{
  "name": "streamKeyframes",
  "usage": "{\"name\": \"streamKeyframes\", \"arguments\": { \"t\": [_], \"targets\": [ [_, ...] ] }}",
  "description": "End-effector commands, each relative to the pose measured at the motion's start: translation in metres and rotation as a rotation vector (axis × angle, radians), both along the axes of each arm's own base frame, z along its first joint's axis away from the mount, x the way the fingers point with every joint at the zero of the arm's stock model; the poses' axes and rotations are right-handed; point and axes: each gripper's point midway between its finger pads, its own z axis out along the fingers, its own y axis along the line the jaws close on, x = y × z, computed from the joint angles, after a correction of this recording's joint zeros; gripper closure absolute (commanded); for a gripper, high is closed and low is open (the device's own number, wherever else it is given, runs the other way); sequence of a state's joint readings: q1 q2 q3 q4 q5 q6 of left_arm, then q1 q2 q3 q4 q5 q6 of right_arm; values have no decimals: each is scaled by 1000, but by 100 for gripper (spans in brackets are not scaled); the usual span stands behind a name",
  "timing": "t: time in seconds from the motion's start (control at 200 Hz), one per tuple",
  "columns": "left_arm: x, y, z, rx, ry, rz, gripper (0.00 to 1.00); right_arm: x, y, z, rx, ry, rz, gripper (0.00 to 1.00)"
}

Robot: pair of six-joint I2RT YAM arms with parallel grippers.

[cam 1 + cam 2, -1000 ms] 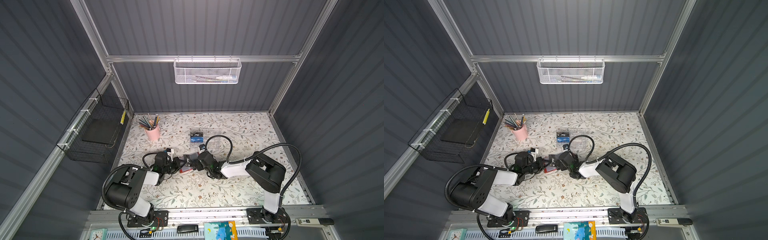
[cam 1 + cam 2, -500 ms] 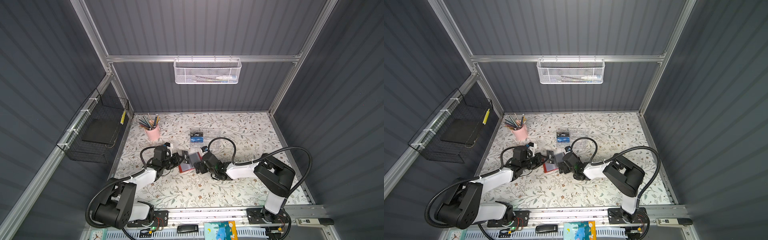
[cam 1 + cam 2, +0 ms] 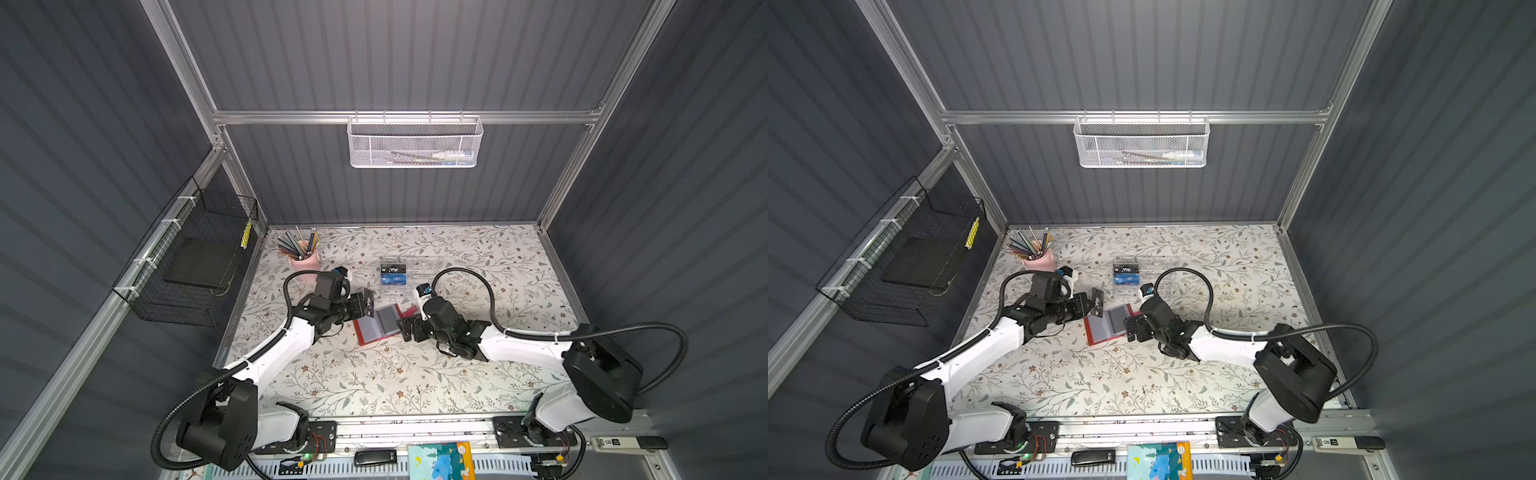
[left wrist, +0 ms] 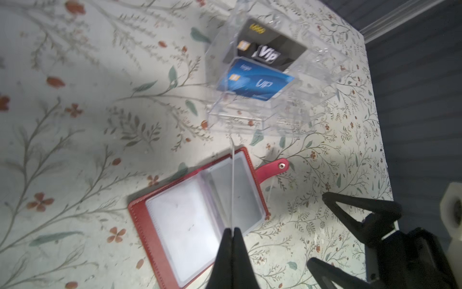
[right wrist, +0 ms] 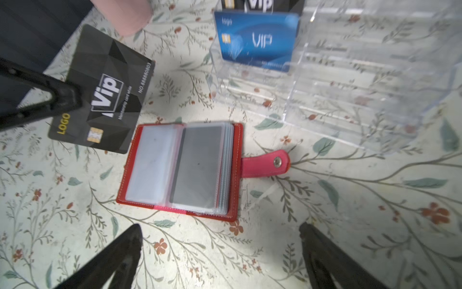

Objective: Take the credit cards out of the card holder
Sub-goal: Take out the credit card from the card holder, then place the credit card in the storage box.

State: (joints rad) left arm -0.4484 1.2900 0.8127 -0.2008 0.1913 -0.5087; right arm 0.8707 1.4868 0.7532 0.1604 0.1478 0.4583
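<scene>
The card holder [image 3: 380, 325] is seen lying open and flat near the middle of the floral table [image 3: 374, 374], its clear sleeve pages facing up and its strap tab [image 5: 265, 164] unfastened, pointing toward 2 o'clock in both top views. A dark grey rectangle [image 5: 197, 165] is seen inside the uppermost sleeve on the tab side; it may be a card's back, but that cannot be told for sure.

At 10 o'clock from the holder, the left gripper [image 3: 360, 304] is clamped on the edge of a black VIP card [image 5: 105, 87], which is held clear of the holder and above the table. At 3 o'clock from the holder, the right gripper [image 5: 220, 226] is spread wide and grasps nothing, its fingertips set just beside the holder's edge.

At 12 o'clock from the holder, a clear acrylic box [image 3: 415, 274] is placed, with a blue card [image 4: 255, 83] and a second black card [image 4: 270, 50] standing in it.
</scene>
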Motion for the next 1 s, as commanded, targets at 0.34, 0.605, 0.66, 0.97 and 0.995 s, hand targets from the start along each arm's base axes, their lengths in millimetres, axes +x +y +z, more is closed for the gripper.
{"name": "streamKeyframes", "arguments": {
  "t": [0.34, 0.605, 0.66, 0.97, 0.995],
  "targets": [
    [62, -22, 48, 478, -246, -288, 100, 3, -68, 39, 11, -1, -104, 1],
    [74, -37, 51, 704, -491, -619, 100, 10, -75, 43, 38, 3, -123, 1],
    [74, -41, 58, 712, -539, -663, 100, 11, -74, 45, 42, -2, -122, 1],
    [70, -66, 52, 750, -702, -958, 100, 21, -69, 58, 86, -15, -117, 1],
    [70, -68, 49, 752, -699, -979, 100, 22, -70, 59, 89, -15, -116, 1]
  ]
}}
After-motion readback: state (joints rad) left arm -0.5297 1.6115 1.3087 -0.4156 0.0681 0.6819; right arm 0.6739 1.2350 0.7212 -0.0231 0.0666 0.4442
